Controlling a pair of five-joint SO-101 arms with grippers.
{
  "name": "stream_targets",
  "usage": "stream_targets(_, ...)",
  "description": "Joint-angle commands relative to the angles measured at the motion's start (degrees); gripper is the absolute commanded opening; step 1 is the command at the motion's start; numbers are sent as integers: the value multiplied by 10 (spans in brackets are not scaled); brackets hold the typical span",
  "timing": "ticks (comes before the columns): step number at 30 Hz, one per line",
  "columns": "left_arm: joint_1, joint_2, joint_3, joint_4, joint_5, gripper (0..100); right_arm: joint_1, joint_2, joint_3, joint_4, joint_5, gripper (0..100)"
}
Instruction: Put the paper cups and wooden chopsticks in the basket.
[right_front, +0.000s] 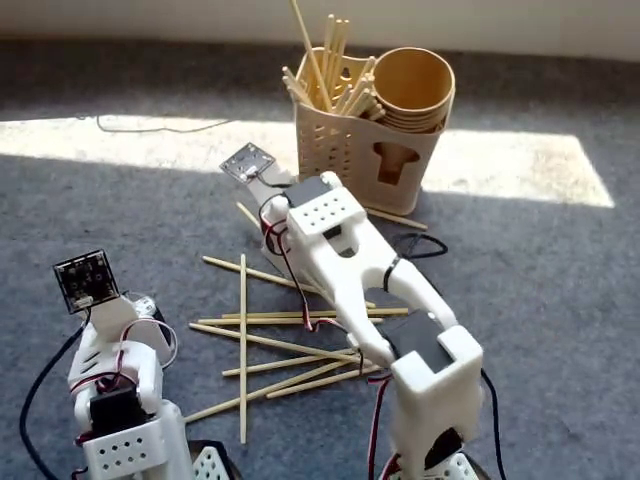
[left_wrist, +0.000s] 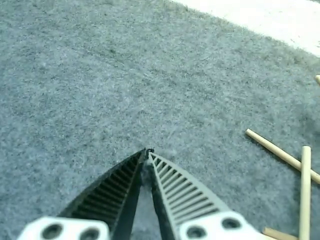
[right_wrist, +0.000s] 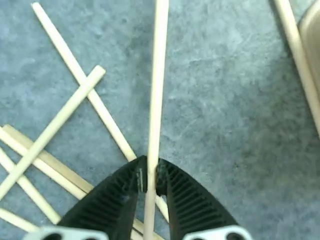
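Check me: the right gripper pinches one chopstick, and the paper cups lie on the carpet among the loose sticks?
Not quite. The right gripper does pinch one chopstick, but the paper cups sit stacked inside the basket, not on the carpet; the high view shows it.

Stacked paper cups (right_front: 412, 88) and upright chopsticks (right_front: 331, 62) in cream basket (right_front: 340, 152) at 12 o'clock; loose chopsticks (right_front: 243, 350) criss-crossed at 6.

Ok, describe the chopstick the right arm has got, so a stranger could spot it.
Find the slotted cream basket at the far side of the grey carpet, then the loose chopsticks scattered before it. Yours is the chopstick pinched in the right gripper; the rest lie free.
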Motion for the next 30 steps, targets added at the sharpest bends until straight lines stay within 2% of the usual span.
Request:
stream_targets(1,5,-2,12,28,-2,8,2,-103,69,-49,-6,6)
stream_targets(3,5,1,12,62,-2,7,2,-152,112,-67,-6,6)
stream_targets(7,5,0,12,193,-3,8,2,-233,191,-110,-6,6)
stream_targets(8,4,-3,12,204,-4,8,2,-247,206,-121,-6,6)
stream_targets(15,4,-1,12,197,-3,7,2,-326,269,-175,-53,6)
stream_targets(30,4,-1,12,197,-3,7,3,-524,349,-175,-55,6)
